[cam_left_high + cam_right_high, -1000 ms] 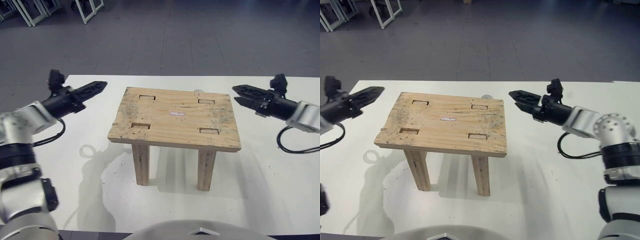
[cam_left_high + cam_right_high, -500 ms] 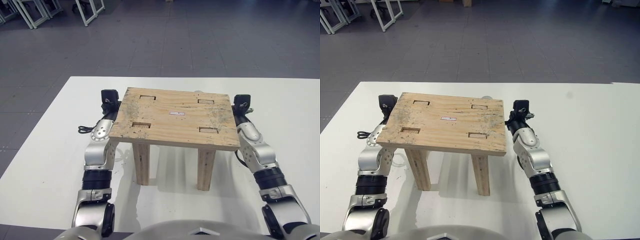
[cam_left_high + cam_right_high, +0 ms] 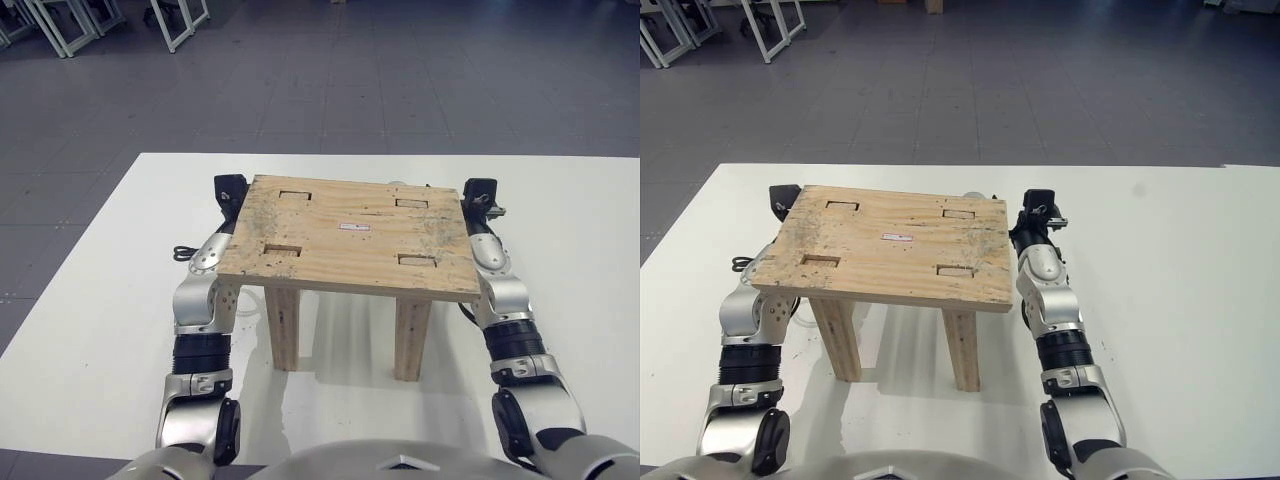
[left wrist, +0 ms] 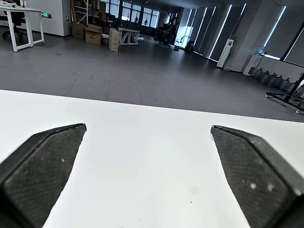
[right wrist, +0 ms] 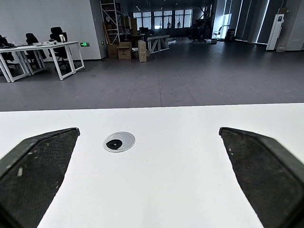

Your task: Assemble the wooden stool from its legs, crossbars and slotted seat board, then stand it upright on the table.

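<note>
Both arms have swung in from their wide spread of a second ago and now lie folded close along the stool's sides, a little farther forward than half a second back. The stool has not shifted.

The stool [image 3: 350, 240] stands upright near the middle of the white tabletop [image 3: 90, 300]. Its seat [image 3: 330, 215] is level, with four rectangular slots showing in its top. Two legs [image 3: 282, 328] at the near side are planted on the tabletop.

The left arm [image 3: 205, 290] lies at the stool's 9 o'clock, its wrist just beside the seat's edge. The right arm [image 3: 497, 290] mirrors it at 3 o'clock.

The left fingers [image 4: 38, 161] are spread wide — released, with only bare tabletop between them. The right fingers [image 5: 33, 166] are likewise parted and grasp nothing. Between the right fingers a round grey grommet [image 5: 119, 141] sits flush in the tabletop, and from the head views it lies at the stool's 12 o'clock, just past the seat's far edge.
</note>
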`<state>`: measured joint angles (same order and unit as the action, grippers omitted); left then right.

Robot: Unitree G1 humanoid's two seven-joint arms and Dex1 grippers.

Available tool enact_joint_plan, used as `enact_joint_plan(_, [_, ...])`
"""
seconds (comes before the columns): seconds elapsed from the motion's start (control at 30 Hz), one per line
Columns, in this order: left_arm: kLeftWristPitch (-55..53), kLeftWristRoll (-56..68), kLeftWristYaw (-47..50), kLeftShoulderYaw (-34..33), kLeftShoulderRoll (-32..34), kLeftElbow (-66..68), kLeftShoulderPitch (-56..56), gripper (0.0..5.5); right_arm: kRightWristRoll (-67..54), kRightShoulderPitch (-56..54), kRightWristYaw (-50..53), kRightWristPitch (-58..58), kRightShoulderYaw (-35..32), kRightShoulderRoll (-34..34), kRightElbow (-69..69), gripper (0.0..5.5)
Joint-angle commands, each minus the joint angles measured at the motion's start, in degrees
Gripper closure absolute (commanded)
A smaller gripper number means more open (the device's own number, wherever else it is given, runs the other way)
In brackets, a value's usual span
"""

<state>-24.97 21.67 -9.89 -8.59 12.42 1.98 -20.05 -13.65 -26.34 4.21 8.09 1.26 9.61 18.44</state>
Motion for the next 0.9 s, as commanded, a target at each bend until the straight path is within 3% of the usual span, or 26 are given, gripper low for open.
enact_joint_plan(0.03, [-0.95,-1.17,0.09,0.71,-0.05,-1.65,-0.03,0.64,1.51,-0.4,-0.88,0.08,-0.99,-1.32,-0.06,0.01])
enact_joint_plan(0.9, [2.89,-7.9,3.29,0.82,-0.92,-0.58,-0.91,0.64,5.55,4.69,-1.64,5.57,-4.86,-3.13,-7.26,0.01])
